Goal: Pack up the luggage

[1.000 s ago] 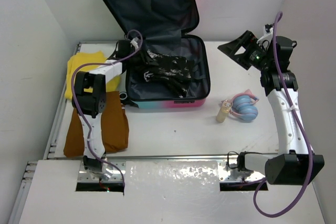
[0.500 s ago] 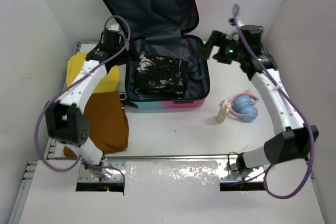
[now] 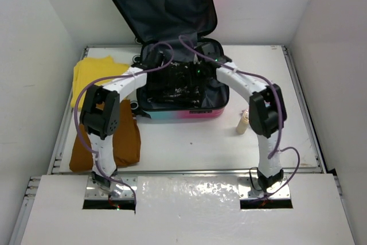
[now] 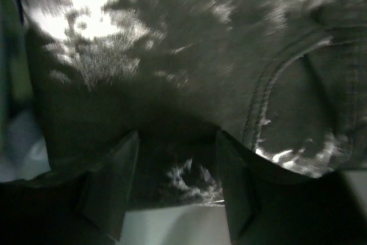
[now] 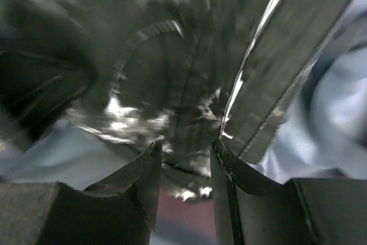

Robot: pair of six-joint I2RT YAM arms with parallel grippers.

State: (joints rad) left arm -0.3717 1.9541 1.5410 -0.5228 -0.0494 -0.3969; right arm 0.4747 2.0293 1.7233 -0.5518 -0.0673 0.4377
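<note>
At the back middle of the table (image 3: 189, 142), the luggage (image 3: 183, 113) lies open. Its lid (image 3: 166, 4) stands up against the rear wall, and its pink-to-teal shell faces the arms. A black garment (image 3: 183, 87) flecked with white fills the lower half.

Half a second ago the left gripper (image 3: 162, 68) was at the left rim of the case and the right gripper (image 3: 199, 72) hovered at the right rim. Both have since come down inside the case and now meet over the garment. The garment lay as a flat folded rectangle then and still does. Blue headphones that showed to the right of the case are now hidden behind the right arm. Only a small beige bottle (image 3: 243, 121) shows beside that arm.

The right wrist view is blurred. The left fingers (image 4: 109, 182) stand partly closed with speckled fabric between them, and the right fingers (image 5: 143, 182) stand closer together, also with fabric in the gap. I cannot tell whether either pair actually pinches the cloth.

Left of the case, a yellow cloth (image 3: 92, 73) and a brown cloth (image 3: 123, 136) lie where they were.
</note>
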